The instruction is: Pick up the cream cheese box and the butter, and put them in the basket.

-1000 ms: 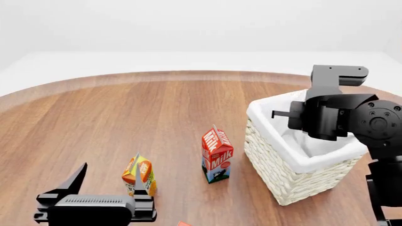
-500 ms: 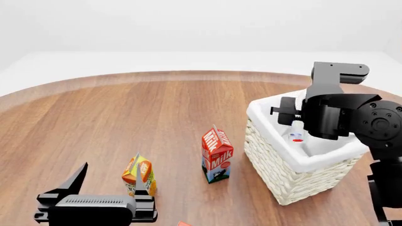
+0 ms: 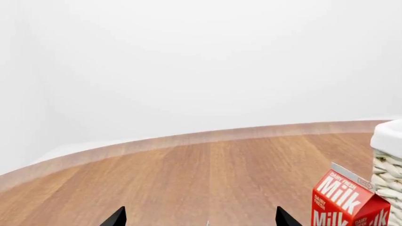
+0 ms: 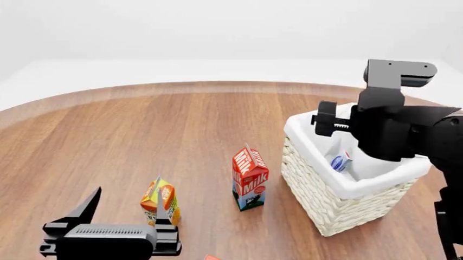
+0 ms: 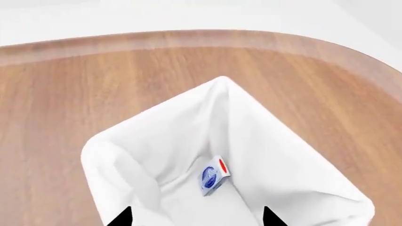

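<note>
- Small flat white cream cheese box with blue oval logo is lying inside the whitish wicker basket, against its white liner.
- Right gripper is hovering above it, jaws apart, empty.
- Left gripper is sitting spread, empty, beside the orange juice carton.
- Butter isn't showing; reaching low risks toppling the red milk carton.

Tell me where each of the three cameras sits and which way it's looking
Head view: on the head, looking forward and down at the table, milk carton, basket; both arms show.
Left wrist view: near the left gripper, facing across the table; only finger tips show.
Right wrist view: above the basket, looking in at the cream cheese box; finger tips show.
Shared: head and right wrist both see the box.
</note>
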